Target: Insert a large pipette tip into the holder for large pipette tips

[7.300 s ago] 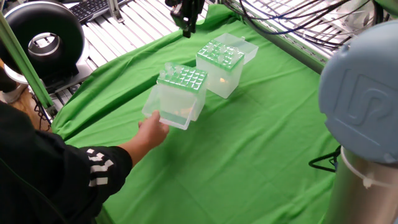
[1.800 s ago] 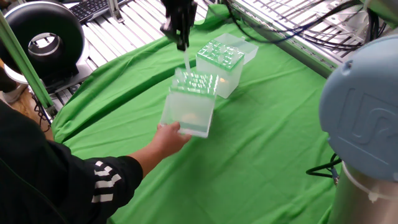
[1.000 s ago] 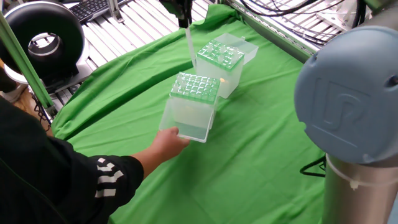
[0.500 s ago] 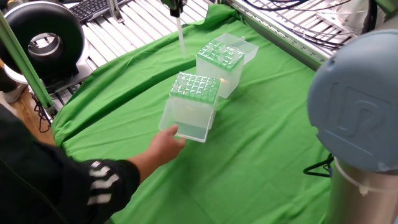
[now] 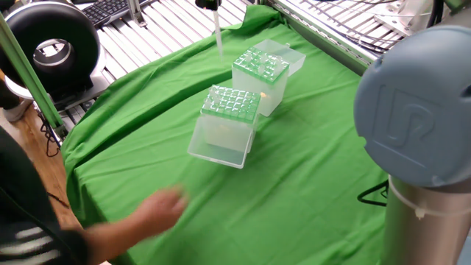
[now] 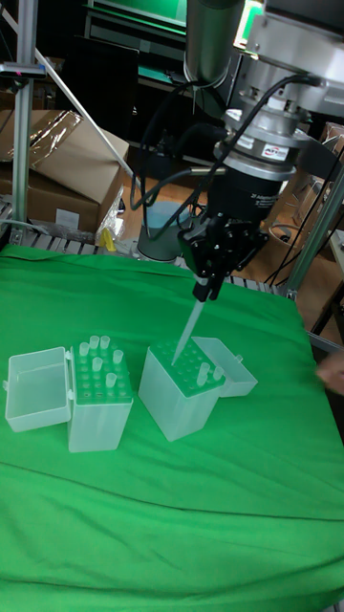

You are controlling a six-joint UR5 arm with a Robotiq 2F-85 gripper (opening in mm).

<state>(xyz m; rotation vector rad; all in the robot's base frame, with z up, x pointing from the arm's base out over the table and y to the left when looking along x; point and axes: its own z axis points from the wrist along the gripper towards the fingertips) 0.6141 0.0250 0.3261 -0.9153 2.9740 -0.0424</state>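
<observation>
My gripper (image 6: 204, 285) hangs above the table, shut on the top of the large pipette tip (image 6: 190, 335), a slim whitish cone that slants down. In the tall fixed view its lower end lies over the green grid top of the holder for large pipette tips (image 6: 180, 390). In the fixed view the gripper (image 5: 211, 4) is cut by the top edge. There the tip (image 5: 218, 40) hangs well above and behind the holder (image 5: 229, 110), touching nothing. The holder's clear lid (image 5: 218, 151) is folded open.
A second box (image 5: 260, 72) with a paler top and a few clear tips stands right behind the holder, its lid (image 5: 291, 56) open. A person's blurred hand (image 5: 158, 210) is low over the green cloth (image 5: 309, 154). The robot's grey base (image 5: 423, 147) fills the right.
The person's hand has let go of the holder and pulled back toward the front left. The holder stays where it was set. My gripper with the tip has risen.
</observation>
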